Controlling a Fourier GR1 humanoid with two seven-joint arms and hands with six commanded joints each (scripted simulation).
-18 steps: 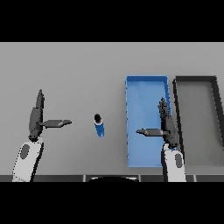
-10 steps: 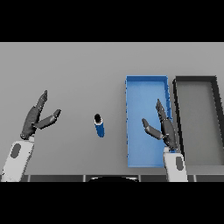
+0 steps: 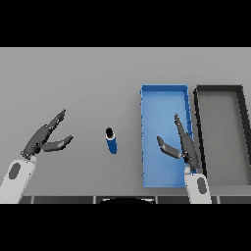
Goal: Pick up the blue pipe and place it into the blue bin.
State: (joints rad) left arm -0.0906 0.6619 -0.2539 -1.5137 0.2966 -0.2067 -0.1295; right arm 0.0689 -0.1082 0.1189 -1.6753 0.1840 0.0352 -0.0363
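The blue pipe (image 3: 112, 140), a short cylinder with a dark top end, lies on the grey table near the middle. To its right sits the blue bin (image 3: 145, 142), with nothing inside. My right hand (image 3: 184, 143) hovers over the bin's right half, fingers straight and thumb spread, holding nothing. My left hand (image 3: 45, 138) is out at the left, well away from the pipe, fingers straight and thumb apart.
A dark grey bin (image 3: 241, 108) stands directly to the right of the blue one, their long sides nearly touching. The table's front edge runs just below both hands.
My left hand has swung outward to the left and tilted, its fingers now pointing up and to the right. My right hand has tilted slightly left over the blue bin. The pipe has not moved.
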